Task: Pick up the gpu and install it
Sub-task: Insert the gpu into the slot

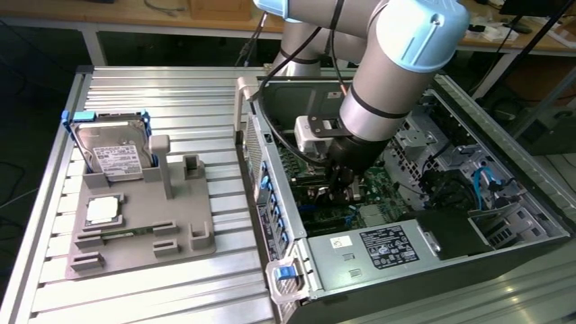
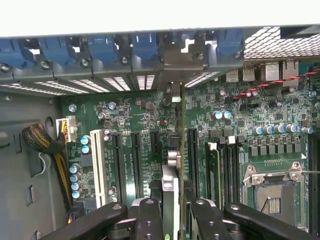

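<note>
Inside the open computer case [image 1: 450, 278], the arm's fingers [image 2: 150, 220] pinch narrowly on the gpu [image 2: 170, 185]. They hold it upright, edge-on over the motherboard [image 2: 130, 110] slots, apparently to line it up for seating. The power supply [image 1: 360, 266] and hard drive [image 1: 112, 152] labels are unreadable.

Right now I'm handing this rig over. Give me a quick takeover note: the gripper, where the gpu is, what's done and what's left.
Gripper: shut on the gpu, held edge-on inside the open computer case.
Gpu: over the motherboard, lined up along the expansion slots. I cannot tell whether it is seated.
Done: gpu picked up and in the case.
Left: not released, seating unconfirmed.
Outside the case, the grey fixture holds the hard drive and processor chip.
</note>
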### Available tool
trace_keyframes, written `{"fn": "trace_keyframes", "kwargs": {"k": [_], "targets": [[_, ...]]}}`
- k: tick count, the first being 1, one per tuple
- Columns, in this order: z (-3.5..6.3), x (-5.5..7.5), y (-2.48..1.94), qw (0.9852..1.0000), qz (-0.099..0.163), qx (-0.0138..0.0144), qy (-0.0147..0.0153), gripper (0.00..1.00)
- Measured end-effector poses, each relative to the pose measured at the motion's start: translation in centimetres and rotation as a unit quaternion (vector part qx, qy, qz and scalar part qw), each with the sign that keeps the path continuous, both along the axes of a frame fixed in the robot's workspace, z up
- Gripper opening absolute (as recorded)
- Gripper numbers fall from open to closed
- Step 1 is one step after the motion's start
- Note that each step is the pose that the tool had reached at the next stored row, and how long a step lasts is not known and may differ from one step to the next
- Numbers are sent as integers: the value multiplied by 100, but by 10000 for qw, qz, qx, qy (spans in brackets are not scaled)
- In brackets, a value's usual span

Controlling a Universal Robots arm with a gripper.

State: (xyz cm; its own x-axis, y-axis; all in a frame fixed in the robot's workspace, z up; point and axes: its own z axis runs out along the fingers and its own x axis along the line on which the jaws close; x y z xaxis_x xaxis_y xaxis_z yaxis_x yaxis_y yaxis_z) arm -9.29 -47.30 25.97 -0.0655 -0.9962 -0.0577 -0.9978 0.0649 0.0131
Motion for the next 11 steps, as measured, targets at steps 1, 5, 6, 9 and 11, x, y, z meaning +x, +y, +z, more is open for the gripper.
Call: {"fn": "trace_keyframes", "kwargs": {"k": [1, 5, 6, 9, 11], "targets": [[0, -2, 0, 10000, 0, 0, 0, 27], [-1, 6, 5, 10000, 2, 1, 1, 27], [0, 11, 5, 10000, 4, 0, 1, 27], [6, 21, 7, 10000, 8, 0, 0, 27], [9, 22, 7, 10000, 8, 0, 0, 27]]}}
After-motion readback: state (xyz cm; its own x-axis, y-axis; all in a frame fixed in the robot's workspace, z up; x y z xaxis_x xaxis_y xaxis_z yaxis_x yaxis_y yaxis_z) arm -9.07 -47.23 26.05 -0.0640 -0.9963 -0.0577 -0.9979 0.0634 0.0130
